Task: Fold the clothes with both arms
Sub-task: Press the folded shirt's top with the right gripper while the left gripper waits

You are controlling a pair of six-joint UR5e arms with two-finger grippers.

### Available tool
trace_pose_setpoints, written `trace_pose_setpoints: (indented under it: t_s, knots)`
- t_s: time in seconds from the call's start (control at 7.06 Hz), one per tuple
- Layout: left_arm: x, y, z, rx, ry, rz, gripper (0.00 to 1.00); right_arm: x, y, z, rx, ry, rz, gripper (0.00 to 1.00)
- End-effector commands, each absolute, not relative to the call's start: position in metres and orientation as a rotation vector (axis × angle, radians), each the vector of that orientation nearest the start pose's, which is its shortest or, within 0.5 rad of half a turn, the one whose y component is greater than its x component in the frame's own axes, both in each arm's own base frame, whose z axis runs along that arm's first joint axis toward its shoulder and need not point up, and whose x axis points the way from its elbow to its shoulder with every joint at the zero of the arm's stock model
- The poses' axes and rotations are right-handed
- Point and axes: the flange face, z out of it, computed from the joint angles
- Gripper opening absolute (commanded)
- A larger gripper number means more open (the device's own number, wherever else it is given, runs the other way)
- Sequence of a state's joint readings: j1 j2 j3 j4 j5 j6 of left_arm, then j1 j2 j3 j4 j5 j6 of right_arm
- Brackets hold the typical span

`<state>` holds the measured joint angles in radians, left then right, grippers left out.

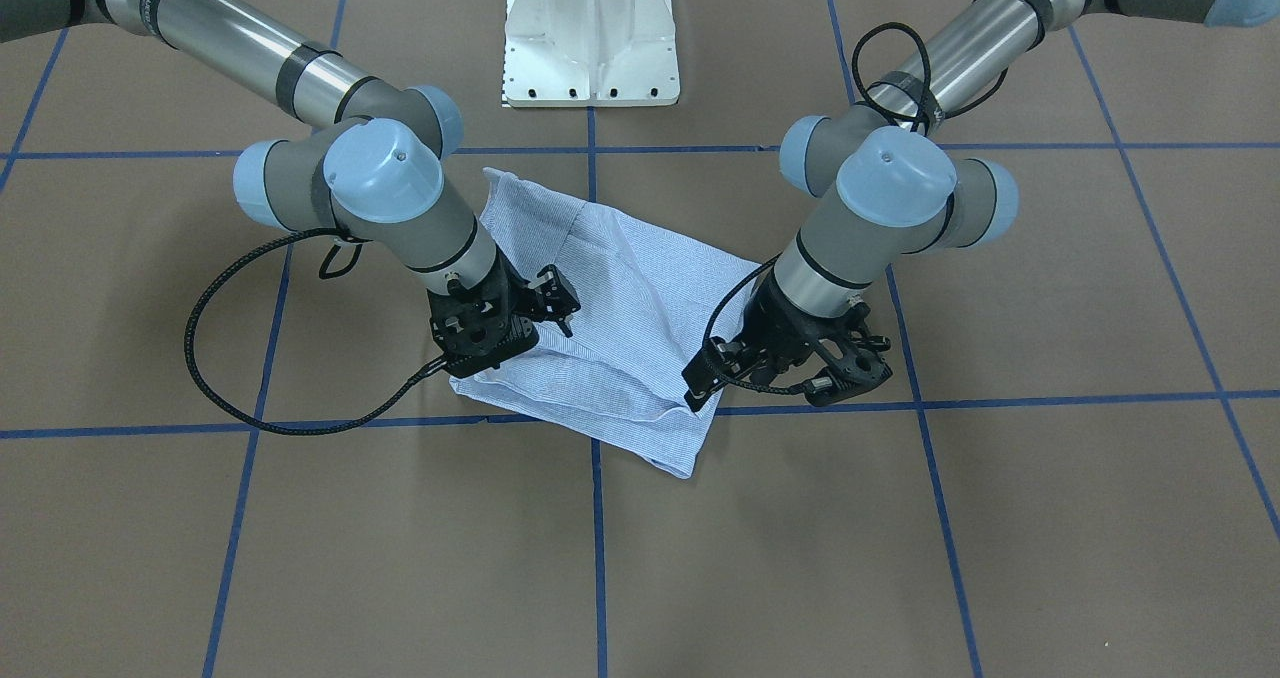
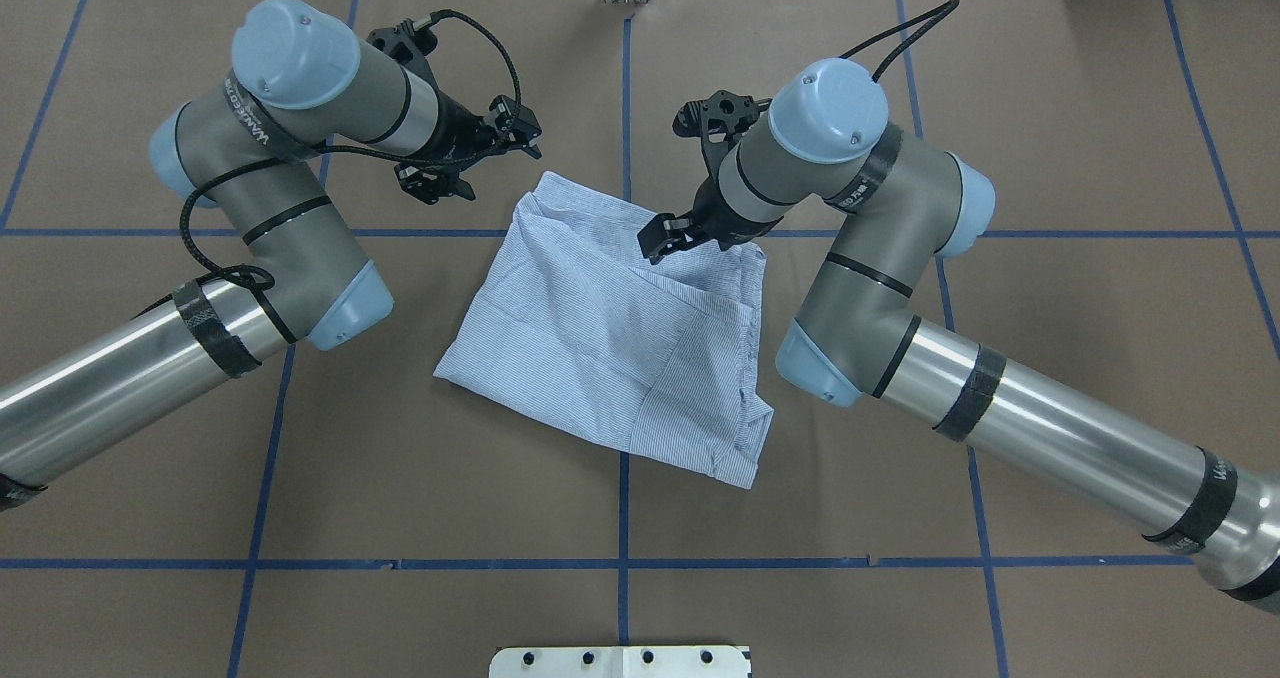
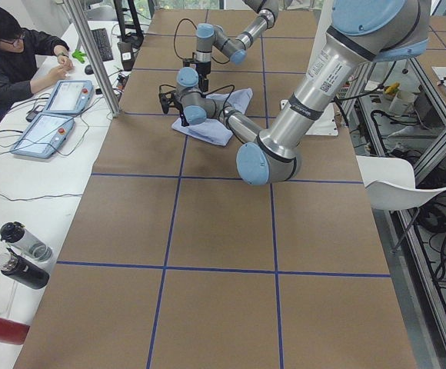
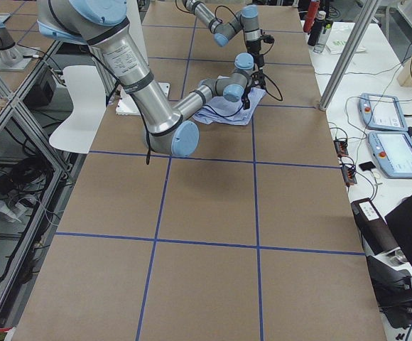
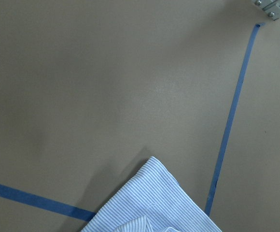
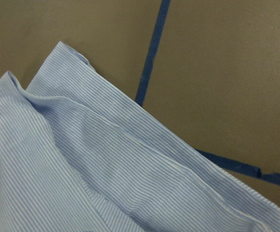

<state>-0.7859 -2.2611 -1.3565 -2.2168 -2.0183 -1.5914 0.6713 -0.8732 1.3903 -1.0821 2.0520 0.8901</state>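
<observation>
Right tool (image 2: 668,240) hangs over the shirt's (image 2: 600,338) upper edge near the centre of the overhead view; it is released and empty. Left tool (image 2: 470,153) is released and empty, over bare surface (image 2: 400,478) just up and left of the shirt's upper-left corner. The folded shirt lies mid-surface, its long axis slanting from upper left to lower right. The right tool is nearer; the left likely must shift down-right to reach cloth.
</observation>
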Motion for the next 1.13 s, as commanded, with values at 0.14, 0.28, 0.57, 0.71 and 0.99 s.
trace_pose_setpoints:
  t_s: [0.14,0.28,0.57,0.71,0.99]
  knots:
    - [0.453,-0.594,0.261,0.034,1.183,-0.454,0.99,-0.537,-0.525,0.277,0.301,-1.025,-0.344,0.84]
    - [0.453,-0.594,0.260,0.035,1.184,-0.453,0.99,-0.543,-0.520,0.279,0.298,-1.022,-0.356,0.80]
    - [0.452,-0.595,0.261,0.035,1.183,-0.455,0.99,-0.549,-0.512,0.280,0.291,-1.025,-0.367,0.57]
    - [0.451,-0.595,0.261,0.034,1.184,-0.456,0.99,-0.552,-0.508,0.282,0.287,-1.024,-0.375,0.37]
    - [0.449,-0.597,0.261,0.037,1.184,-0.460,0.99,-0.558,-0.500,0.289,0.275,-1.019,-0.385,0.35]
